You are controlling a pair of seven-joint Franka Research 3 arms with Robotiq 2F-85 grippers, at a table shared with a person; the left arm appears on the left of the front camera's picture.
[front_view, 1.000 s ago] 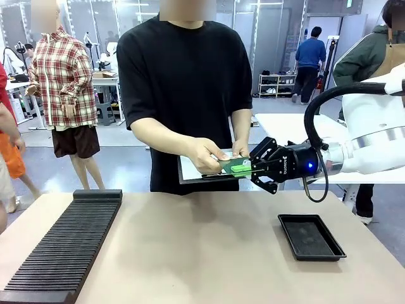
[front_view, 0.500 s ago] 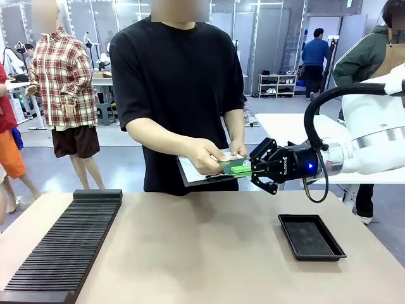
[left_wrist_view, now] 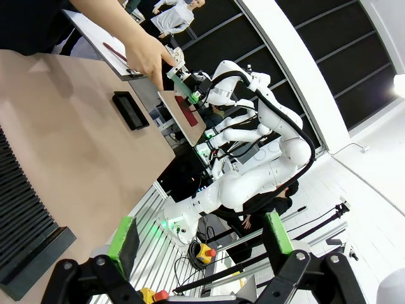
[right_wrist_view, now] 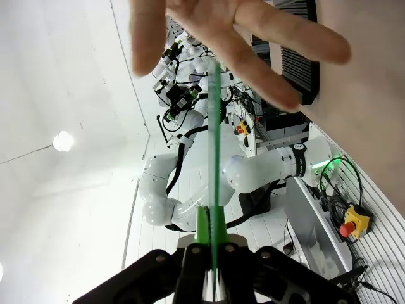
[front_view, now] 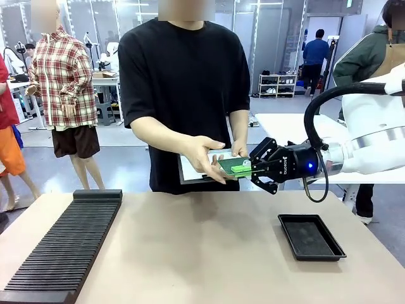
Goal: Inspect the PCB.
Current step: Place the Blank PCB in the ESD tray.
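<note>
Right gripper [front_view: 248,168] level, clamping PCB [front_view: 231,166] above person's open hand [front_view: 204,156].

A shallow black tray [front_view: 311,237] lies on the tan worktop [front_view: 202,253] at the right. A long black slotted rack [front_view: 63,250] runs along the left. A clipboard with white paper [front_view: 190,170] is beyond the far edge.

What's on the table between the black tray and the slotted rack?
Nothing: in the front view the table is bare between the black tray on the right and the slotted rack on the left.
</note>
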